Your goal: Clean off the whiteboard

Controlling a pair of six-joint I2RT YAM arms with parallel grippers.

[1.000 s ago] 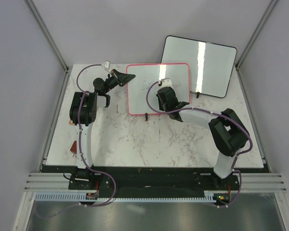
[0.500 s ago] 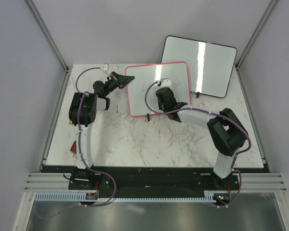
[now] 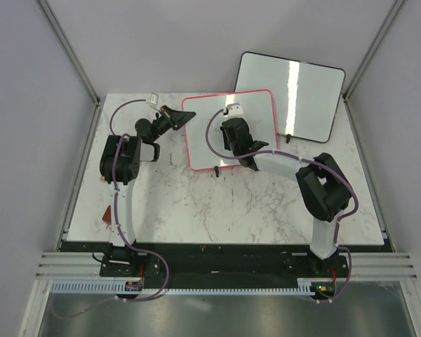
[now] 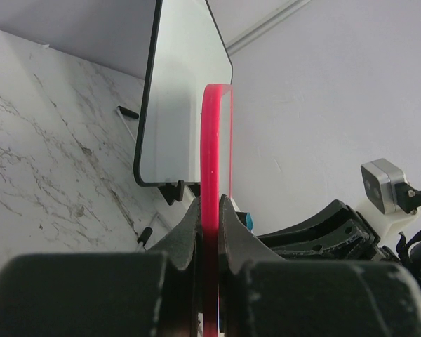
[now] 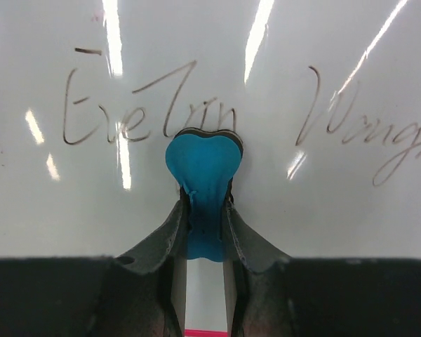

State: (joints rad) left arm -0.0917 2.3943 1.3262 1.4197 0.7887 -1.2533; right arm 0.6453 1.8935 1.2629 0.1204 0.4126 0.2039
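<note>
White marble table [image 3: 196, 203], pink-framed whiteboard [image 3: 200, 137] standing near the back, just in front of a black-framed board [image 3: 291, 95].
So the left gripper [image 4: 210, 210] is pinched on the pink frame's left edge, and the right gripper [image 5: 205, 203] is clamped on a blue eraser [image 5: 202, 165] sitting against the handwriting [image 5: 137, 112].

We lose the handwriting [image 5: 351, 133] at 3 o'clock, cut by the right wrist picture's edge. Held in the right pincer [image 5: 205, 198], the blue eraser [image 5: 200, 158] hides the whiteboard [image 5: 302, 225] behind it.
</note>
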